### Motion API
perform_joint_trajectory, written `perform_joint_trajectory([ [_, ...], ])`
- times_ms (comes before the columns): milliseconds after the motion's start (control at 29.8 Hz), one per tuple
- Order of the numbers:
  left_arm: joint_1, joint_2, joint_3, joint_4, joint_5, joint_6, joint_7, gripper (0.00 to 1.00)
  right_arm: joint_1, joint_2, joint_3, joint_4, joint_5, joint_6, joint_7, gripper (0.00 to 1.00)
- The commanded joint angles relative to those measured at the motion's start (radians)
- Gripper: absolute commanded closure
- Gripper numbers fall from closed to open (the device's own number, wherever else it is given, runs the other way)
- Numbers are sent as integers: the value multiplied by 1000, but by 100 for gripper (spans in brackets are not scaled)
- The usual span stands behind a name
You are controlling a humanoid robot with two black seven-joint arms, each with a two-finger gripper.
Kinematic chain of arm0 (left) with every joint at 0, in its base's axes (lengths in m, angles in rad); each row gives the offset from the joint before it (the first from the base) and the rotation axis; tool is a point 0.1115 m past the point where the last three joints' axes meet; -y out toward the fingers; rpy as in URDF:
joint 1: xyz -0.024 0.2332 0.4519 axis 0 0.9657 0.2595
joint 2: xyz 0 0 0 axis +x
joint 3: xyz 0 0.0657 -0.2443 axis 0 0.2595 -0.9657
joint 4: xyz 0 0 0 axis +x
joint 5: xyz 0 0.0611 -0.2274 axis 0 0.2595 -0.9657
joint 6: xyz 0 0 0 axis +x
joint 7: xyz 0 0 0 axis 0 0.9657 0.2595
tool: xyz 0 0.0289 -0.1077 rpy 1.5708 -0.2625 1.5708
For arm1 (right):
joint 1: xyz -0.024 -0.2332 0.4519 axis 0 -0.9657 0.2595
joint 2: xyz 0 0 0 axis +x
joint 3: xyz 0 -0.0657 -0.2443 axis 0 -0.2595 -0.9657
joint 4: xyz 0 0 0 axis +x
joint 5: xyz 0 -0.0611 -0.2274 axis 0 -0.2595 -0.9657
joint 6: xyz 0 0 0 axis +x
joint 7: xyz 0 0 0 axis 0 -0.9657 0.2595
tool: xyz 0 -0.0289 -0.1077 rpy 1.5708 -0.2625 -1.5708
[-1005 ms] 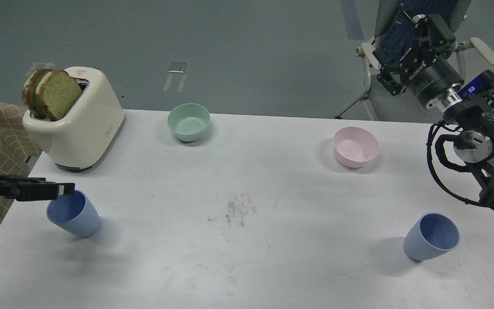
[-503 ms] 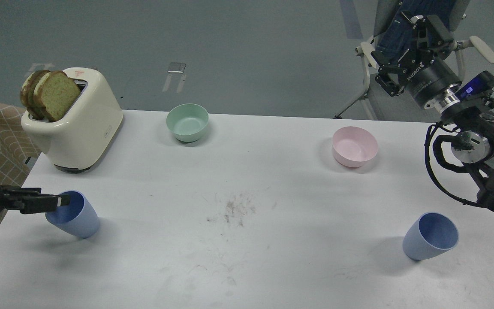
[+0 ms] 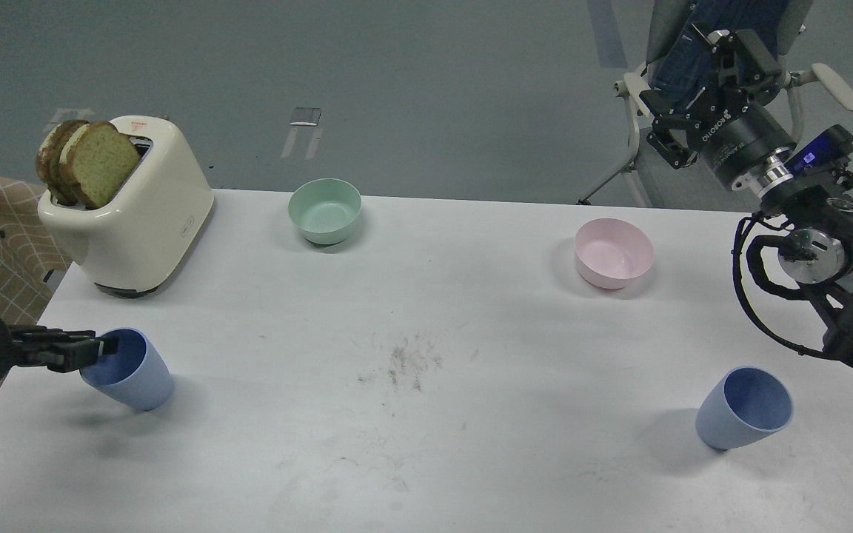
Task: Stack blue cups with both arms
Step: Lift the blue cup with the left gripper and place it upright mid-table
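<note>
Two blue cups stand on the white table (image 3: pixel 426 444). The left blue cup (image 3: pixel 134 374) is near the front left, with its mouth leaning left. My left gripper (image 3: pixel 101 346) comes in low from the left edge and its dark tip sits at that cup's rim. Its fingers cannot be told apart. The right blue cup (image 3: pixel 745 409) stands at the front right, untouched. My right gripper (image 3: pixel 689 74) is raised high at the back right, far above and behind that cup. Its fingers are spread and hold nothing.
A cream toaster (image 3: pixel 130 215) with bread slices stands at the back left. A pale green bowl (image 3: pixel 324 211) and a pink bowl (image 3: pixel 614 253) sit along the back. A chair (image 3: pixel 637 159) stands behind the table's right end. A scuffed patch (image 3: pixel 412 363) marks the table's middle.
My left gripper has dropped lower and drawn back a little to the left, from above the left cup's rim to its mouth. The right arm has barely shifted.
</note>
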Motion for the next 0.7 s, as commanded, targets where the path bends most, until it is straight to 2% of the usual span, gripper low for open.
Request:
perform_joint_trajectory([
  [0,-3,6,-3,0,30,0,0,100,0,1,2,0,0,0,0,0],
  [134,-11,19,-9,-12,44,6,0,100,2,1,2,0,0,0,0,0],
  [235,-26,32,-17,-35,50,58,0,100,5,-3,2,1,0,0,0,0],
  [302,-86,74,-18,-95,99,106,0,100,12,-10,2,3,0,0,0,0],
  [536,-308,57,-17,-218,180,95,0,100,77,-29,0,8,0,0,0,0],
  [637,-379,-30,-17,-219,242,38,0,100,104,-29,-1,6,-6,0,0,0],
  [670,-408,-88,-17,-218,277,-3,0,100,118,-29,-1,7,-8,0,0,0],
])
